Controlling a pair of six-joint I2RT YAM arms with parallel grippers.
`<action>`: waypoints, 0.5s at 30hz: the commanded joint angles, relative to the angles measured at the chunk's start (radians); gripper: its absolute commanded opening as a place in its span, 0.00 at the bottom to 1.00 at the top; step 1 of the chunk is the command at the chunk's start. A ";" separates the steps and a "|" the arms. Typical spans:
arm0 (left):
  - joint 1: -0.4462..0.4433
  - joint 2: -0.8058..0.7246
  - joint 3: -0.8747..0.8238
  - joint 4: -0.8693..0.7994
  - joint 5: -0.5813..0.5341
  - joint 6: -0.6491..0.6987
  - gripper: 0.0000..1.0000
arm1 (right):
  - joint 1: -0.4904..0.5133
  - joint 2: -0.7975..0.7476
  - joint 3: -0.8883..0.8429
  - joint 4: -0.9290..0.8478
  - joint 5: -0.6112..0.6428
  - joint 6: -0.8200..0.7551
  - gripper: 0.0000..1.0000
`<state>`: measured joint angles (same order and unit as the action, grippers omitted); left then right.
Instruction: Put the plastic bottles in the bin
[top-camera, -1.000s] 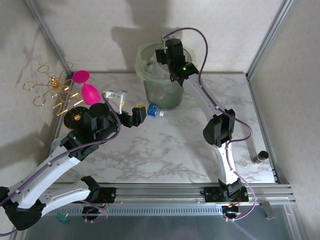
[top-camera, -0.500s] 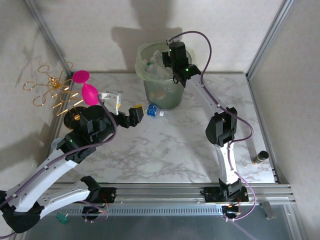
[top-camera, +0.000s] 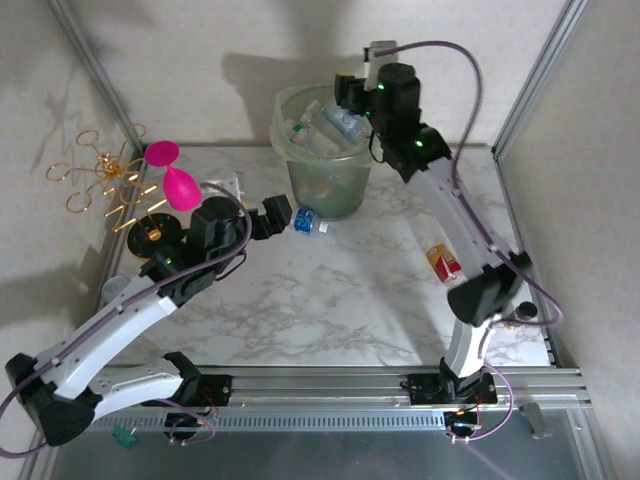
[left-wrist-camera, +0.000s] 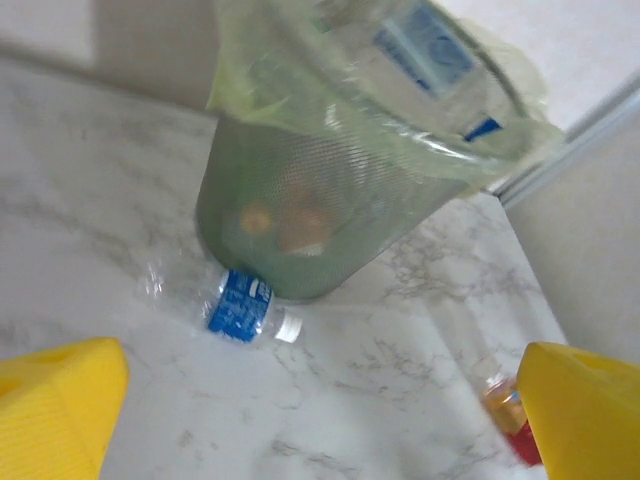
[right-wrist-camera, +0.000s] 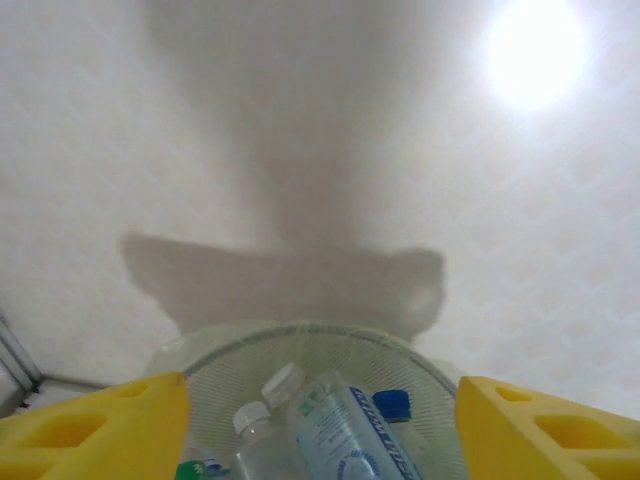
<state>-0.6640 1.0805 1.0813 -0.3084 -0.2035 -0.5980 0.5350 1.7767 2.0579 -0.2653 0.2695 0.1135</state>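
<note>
two bottles lie loose on the surface (top-camera: 330, 310): blue-label bottle (left-wrist-camera: 235, 305) against the bin (top-camera: 325, 190) base, red-label bottle (top-camera: 443, 262) well apart. right fingers (right-wrist-camera: 100, 430), spread and empty, have lifted above the rim; left fingers (left-wrist-camera: 55, 400), spread, have advanced toward the blue one.

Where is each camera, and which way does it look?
Top camera: above and behind the arms, looking down on the table, both arms and the bin.
Left wrist camera: on the left arm, facing the bin's side and the blue-label bottle by its foot; the open left gripper frames the bottom corners.
Right wrist camera: on the right arm above the bin, facing the back wall; the right gripper frames the bottles inside.
Shared: top and left wrist views both show the blue-label bottle and the red-label bottle.
</note>
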 joint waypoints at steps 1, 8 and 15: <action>0.027 0.090 0.068 -0.101 0.000 -0.286 1.00 | 0.004 -0.119 -0.176 0.081 0.035 0.136 0.73; 0.085 0.277 0.052 0.005 0.096 -0.516 0.99 | 0.005 -0.455 -0.637 0.223 0.108 0.337 0.76; 0.164 0.530 0.102 0.046 0.182 -0.670 0.97 | 0.003 -0.721 -0.875 0.224 0.160 0.431 0.77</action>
<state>-0.5171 1.5455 1.1519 -0.2943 -0.0746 -1.1389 0.5346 1.1492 1.2255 -0.1078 0.3759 0.4786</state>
